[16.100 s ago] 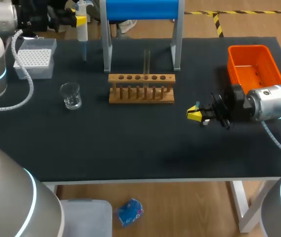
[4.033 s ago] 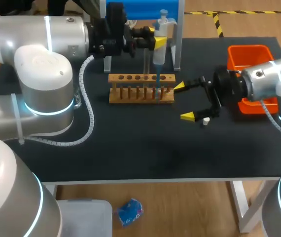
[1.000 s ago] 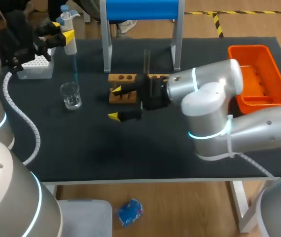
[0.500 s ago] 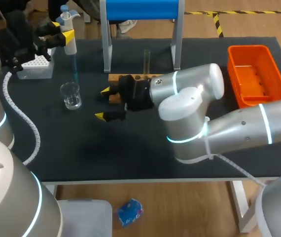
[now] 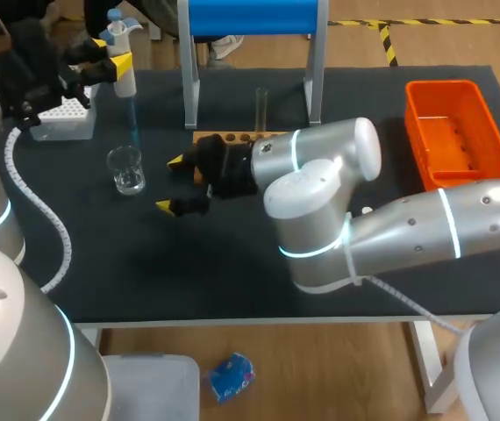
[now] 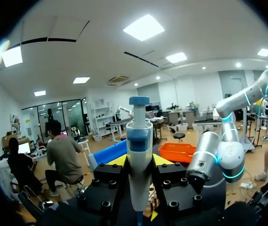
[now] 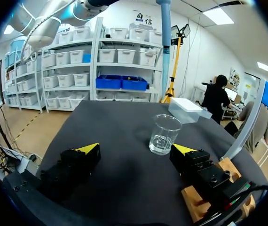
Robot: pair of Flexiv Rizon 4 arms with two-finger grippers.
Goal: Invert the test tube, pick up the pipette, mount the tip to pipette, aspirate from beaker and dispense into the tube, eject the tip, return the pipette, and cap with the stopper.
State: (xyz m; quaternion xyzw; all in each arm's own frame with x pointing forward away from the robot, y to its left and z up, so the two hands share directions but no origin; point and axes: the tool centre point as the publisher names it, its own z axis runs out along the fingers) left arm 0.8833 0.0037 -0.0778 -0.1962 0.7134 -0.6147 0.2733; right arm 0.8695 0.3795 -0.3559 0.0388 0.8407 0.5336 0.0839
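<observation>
Right claw (image 5: 169,184) swung left past the wooden rack (image 5: 241,136) earlier, jaws wide, and ended just beside the clear glass beaker (image 5: 127,169); likely to steady it for aspirating; left claw (image 5: 112,54) stayed clamped on the white-blue plastic pipette (image 5: 125,74), slim tip above the beaker; tabletop (image 5: 101,254) was matte black.

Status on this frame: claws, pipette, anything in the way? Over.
Left claw shut on pipette, tip above beaker. Right claw open, empty, facing beaker. Right arm lies across wooden rack; test tube upright behind.
</observation>
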